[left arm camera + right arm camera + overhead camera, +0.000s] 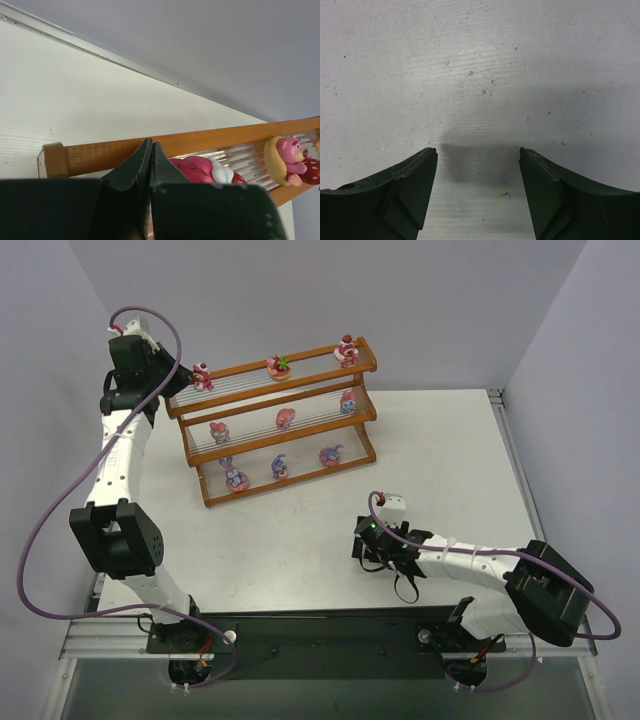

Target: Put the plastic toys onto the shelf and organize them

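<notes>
Right gripper [477, 152] spread over speckled white table [470, 75], left gripper [151, 144] pressed together at the shelf [210, 141], grey walls [225, 50]

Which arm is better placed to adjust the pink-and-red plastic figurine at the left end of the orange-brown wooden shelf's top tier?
Left, probably. The left gripper, shut, sits at the shelf top rail beside that pink-and-red figurine; the right gripper hangs open over the white table, away from the shelf.
</notes>
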`<state>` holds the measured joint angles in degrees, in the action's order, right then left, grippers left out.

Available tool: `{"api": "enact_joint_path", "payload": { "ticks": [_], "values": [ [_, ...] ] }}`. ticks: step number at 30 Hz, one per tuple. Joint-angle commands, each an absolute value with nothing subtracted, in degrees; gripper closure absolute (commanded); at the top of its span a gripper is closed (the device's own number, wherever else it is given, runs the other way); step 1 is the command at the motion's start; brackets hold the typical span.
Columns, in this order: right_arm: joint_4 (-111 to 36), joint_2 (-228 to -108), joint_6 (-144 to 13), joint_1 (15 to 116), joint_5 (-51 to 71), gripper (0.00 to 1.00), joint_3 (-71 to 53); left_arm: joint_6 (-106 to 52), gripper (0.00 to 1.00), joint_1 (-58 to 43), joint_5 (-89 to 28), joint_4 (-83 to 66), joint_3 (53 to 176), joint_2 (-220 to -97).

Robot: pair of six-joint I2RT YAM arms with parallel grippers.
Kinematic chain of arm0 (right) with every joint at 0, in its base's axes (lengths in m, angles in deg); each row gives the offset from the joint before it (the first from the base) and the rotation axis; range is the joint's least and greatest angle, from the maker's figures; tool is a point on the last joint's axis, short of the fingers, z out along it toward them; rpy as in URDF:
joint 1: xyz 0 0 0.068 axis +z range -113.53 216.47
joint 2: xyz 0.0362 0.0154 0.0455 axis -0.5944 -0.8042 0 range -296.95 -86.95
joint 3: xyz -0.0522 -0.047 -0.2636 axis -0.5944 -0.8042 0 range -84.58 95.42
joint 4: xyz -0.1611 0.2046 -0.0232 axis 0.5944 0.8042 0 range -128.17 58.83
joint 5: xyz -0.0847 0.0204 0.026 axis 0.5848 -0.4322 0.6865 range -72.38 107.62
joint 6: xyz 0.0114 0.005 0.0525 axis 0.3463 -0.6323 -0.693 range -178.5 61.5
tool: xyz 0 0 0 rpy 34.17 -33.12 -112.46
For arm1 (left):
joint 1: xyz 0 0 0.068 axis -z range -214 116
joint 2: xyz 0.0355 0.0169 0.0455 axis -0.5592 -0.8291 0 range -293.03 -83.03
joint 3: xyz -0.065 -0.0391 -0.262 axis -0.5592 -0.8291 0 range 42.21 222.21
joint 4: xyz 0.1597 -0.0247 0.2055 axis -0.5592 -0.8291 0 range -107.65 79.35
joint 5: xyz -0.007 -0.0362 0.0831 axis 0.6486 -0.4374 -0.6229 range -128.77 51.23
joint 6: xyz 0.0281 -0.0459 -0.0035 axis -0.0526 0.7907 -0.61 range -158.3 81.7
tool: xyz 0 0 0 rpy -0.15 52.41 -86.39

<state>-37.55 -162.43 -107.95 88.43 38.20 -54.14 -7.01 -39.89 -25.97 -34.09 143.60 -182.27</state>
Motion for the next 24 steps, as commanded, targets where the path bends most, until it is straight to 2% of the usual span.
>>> {"api": "enact_joint_path", "payload": {
  "ticks": [1,24],
  "values": [
    [-36.41,-162.54,-108.25,88.67,40.38,0.33,-53.02,-6.66,1.00,-39.27,-29.44,-34.91,143.21,-179.01],
    [-36.24,-161.22,-108.51,88.67,40.82,0.33,-54.25,-7.10,1.00,-37.95,-31.20,-33.94,138.89,-174.96]
  ]
}}
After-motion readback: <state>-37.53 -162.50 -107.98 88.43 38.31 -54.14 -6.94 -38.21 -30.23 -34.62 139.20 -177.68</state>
